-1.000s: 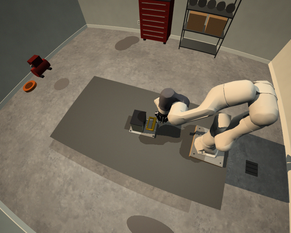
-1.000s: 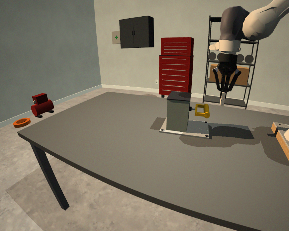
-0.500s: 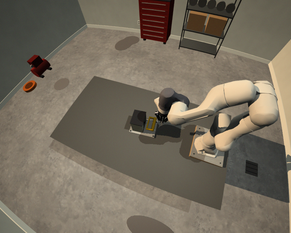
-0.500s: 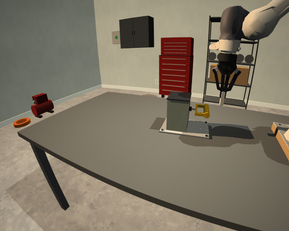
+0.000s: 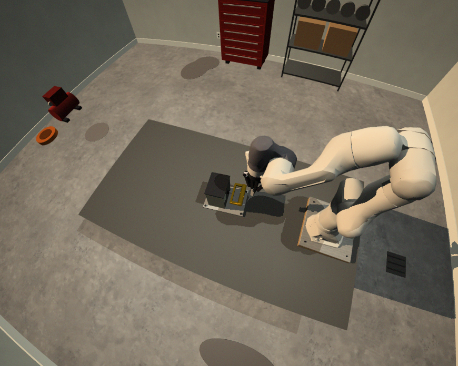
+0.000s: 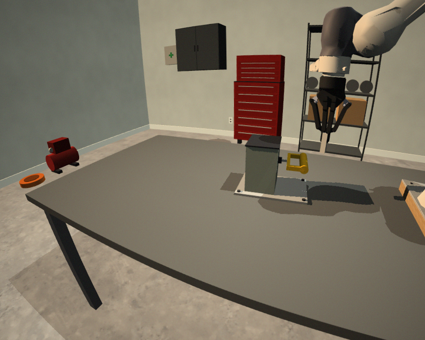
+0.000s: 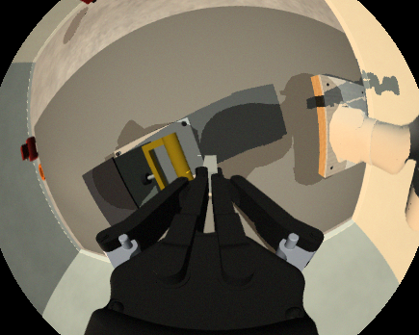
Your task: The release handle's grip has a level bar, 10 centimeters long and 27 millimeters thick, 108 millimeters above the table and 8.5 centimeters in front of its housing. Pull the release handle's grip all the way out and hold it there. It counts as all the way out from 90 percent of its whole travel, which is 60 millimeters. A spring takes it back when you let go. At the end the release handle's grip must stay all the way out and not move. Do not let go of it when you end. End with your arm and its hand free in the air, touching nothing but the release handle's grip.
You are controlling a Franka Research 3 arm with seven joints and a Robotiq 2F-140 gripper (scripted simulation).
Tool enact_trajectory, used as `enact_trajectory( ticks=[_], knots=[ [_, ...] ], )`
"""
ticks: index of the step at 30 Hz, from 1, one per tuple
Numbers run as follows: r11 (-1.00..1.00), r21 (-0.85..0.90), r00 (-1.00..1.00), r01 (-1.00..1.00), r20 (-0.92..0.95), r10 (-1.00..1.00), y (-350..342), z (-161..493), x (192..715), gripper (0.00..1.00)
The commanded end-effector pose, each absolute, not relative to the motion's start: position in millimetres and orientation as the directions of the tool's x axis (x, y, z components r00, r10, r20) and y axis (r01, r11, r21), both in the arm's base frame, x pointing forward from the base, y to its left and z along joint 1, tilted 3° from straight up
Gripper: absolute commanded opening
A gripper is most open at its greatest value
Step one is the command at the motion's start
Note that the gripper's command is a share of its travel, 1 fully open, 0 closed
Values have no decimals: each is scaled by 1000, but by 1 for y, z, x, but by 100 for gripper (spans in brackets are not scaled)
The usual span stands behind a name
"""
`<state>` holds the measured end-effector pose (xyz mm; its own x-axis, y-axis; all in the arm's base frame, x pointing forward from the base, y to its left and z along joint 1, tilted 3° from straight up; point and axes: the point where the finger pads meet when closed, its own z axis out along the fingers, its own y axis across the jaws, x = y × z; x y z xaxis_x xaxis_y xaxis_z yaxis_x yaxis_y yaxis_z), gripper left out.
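At the far left, a red compressor (image 6: 60,154) and an orange ring (image 6: 31,180) are sitting on the floor by the grey-green wall. Moving right, a dark grey counter (image 6: 161,204) is filling most of the exterior view. Near its middle, a grey housing (image 6: 261,168) with a dark top is standing on a pale base plate (image 6: 293,191). The yellow release handle's grip (image 6: 297,162) is sticking out from the housing's right face on a short dark rod, sitting level above the plate and close to the housing. Just to the right of the grip and higher up, the gripper (image 6: 328,140) is hanging in the air, pointing down, touching nothing. Its fingers are pressed together with nothing between them. Behind, a red tool chest (image 6: 258,96) and a black shelf rack (image 6: 370,120) are standing against the back wall. At the far right, the arm's wooden-edged base (image 6: 414,204) is resting on the counter.
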<state>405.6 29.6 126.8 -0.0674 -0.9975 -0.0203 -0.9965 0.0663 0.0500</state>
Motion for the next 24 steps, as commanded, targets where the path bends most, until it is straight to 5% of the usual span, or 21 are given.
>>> enact_trajectory(
  ticks=[1,24],
  knots=[
    [255,54,-255,-965,3,-967,30,127,406,0],
    [624,45,-623,-780,26,-781,31,131,415,0]
  ],
)
